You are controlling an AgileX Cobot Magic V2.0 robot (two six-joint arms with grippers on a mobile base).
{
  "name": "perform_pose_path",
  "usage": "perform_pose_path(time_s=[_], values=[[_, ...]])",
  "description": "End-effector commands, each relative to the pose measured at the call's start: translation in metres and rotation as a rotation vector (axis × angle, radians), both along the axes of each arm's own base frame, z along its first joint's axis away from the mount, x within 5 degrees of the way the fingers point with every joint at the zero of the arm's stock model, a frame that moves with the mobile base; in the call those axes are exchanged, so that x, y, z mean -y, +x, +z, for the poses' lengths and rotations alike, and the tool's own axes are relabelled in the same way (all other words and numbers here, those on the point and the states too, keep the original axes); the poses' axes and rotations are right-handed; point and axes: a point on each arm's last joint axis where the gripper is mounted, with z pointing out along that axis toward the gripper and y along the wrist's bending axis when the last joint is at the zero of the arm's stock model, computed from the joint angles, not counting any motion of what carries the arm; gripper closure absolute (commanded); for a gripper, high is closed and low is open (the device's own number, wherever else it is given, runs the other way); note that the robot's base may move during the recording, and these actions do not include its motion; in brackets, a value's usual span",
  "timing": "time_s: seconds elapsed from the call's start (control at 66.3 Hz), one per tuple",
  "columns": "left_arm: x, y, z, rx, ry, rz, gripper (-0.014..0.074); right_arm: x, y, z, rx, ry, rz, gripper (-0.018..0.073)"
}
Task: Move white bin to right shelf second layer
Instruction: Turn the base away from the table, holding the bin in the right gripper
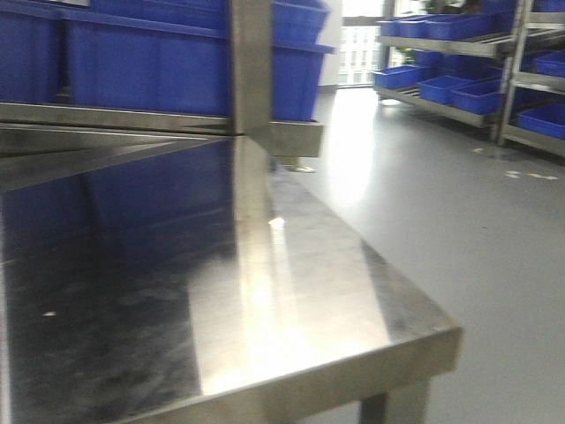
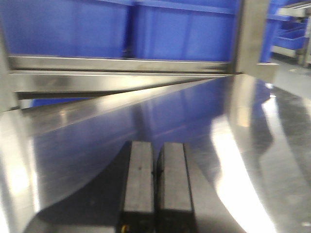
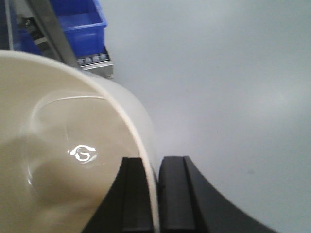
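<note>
The white bin (image 3: 58,145) fills the left of the right wrist view, its cream inside facing up. My right gripper (image 3: 154,162) is shut on its rim, one finger inside the wall and one outside, and the bin hangs over grey floor. In the left wrist view my left gripper (image 2: 155,145) is shut with nothing between its fingers, low over a flat mirror-like steel shelf (image 2: 170,111). Neither gripper nor the bin shows in the front view. Roller racks (image 1: 459,49) stand far off at the right; I cannot tell which is the right shelf second layer.
Big blue crates (image 1: 150,53) sit on a rack behind the flat steel shelf (image 1: 265,291), with an upright steel post (image 1: 252,62) at its edge. Open grey floor (image 1: 441,221) lies to the right. More blue crates (image 1: 459,88) fill the far racks.
</note>
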Motion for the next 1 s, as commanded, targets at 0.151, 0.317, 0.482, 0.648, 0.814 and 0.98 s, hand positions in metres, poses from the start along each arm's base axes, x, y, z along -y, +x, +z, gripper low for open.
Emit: perform_pose_path(time_s=[0.151, 0.317, 0.482, 0.648, 0.814, 0.98], values=[[0.0003, 0.0004, -0.0037, 0.065, -0.008, -0.004, 0.0512, 0.0007, 0.0035, 0.0165, 0.116, -0.01, -0.002, 0.0511], [0.0003, 0.0004, -0.0037, 0.065, -0.008, -0.004, 0.0512, 0.0007, 0.0035, 0.0165, 0.116, -0.01, -0.002, 0.0511], [0.0003, 0.0004, -0.0037, 0.065, -0.008, -0.004, 0.0512, 0.0007, 0.0035, 0.0165, 0.116, -0.01, -0.002, 0.0511], [0.0003, 0.0004, -0.0037, 0.065, -0.008, -0.004, 0.0512, 0.0007, 0.0035, 0.0165, 0.116, -0.01, -0.002, 0.0511], [0.0003, 0.0004, -0.0037, 0.065, -0.008, -0.004, 0.0512, 0.0007, 0.0035, 0.0165, 0.116, -0.01, -0.002, 0.0511], [0.0003, 0.0004, -0.0037, 0.065, -0.008, -0.004, 0.0512, 0.0007, 0.0035, 0.0165, 0.116, -0.01, -0.002, 0.0511]])
